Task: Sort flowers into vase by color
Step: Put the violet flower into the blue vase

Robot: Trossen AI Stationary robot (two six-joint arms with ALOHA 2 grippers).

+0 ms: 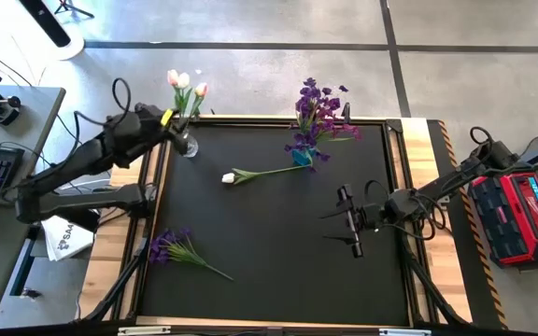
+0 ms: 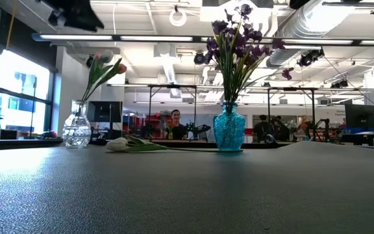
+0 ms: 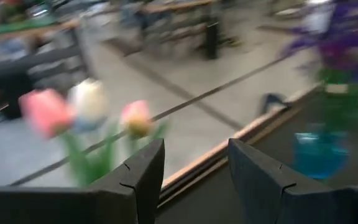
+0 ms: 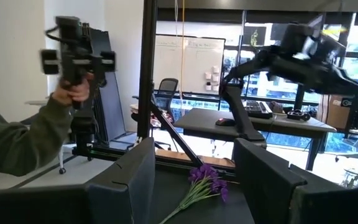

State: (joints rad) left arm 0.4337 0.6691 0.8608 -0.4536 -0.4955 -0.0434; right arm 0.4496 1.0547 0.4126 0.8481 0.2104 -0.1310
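The left end effector [image 1: 177, 119] is held over the clear vase [image 1: 188, 145] at 10 o'clock, fingers apart and empty. The right end effector [image 1: 350, 220], also apart, is seen at 3 o'clock. A white tulip [image 1: 230, 177] is laid mid-surface, bud pointed to 9 o'clock. Purple flowers [image 1: 166, 246] are laid near 7 o'clock, stems pointed to 4 o'clock.
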